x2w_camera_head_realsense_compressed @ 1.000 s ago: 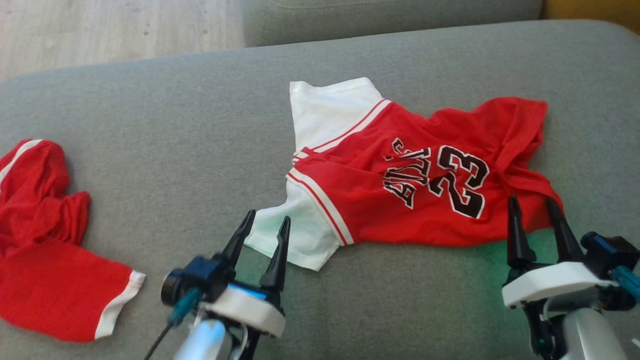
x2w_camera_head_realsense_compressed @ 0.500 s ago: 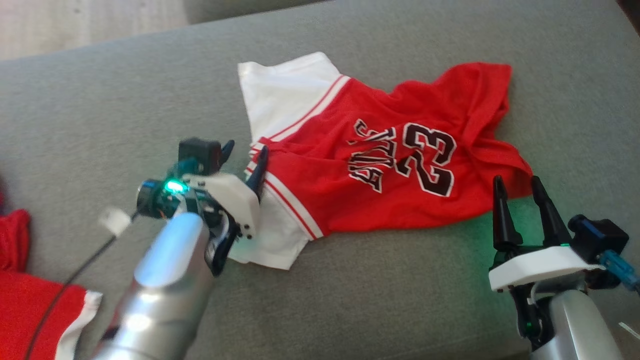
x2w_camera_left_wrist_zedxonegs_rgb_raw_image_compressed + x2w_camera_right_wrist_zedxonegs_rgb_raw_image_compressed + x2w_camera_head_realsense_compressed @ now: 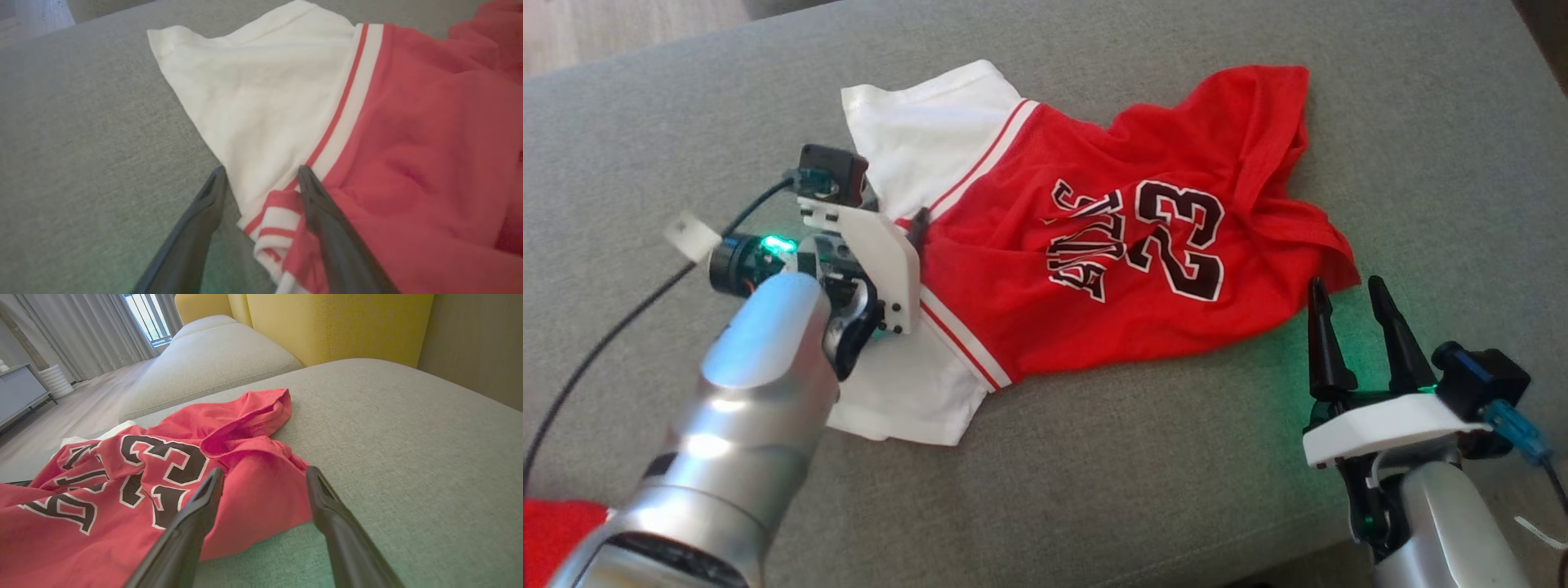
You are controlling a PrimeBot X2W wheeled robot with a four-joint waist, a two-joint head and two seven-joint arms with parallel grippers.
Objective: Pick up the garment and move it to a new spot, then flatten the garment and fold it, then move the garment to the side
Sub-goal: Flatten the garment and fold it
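Note:
The garment is a red jersey with white sleeves and a black "23", lying crumpled on the grey cushion. My left gripper has reached in from the left to the jersey's edge between the two white sleeves. In the left wrist view the left gripper is open, its fingers straddling the seam where the white sleeve meets the red body of the garment. My right gripper stands open just short of the jersey's right corner. In the right wrist view the right gripper points at that red corner of the garment.
A second red cloth shows at the lower left corner. Wooden floor lies past the cushion's far left edge. A yellow sofa back, another grey cushion and a low cabinet stand beyond.
The camera has tilted and turned. My left arm has swung forward from in front of the lower white sleeve to the jersey's left edge. The right gripper keeps its place by the right corner.

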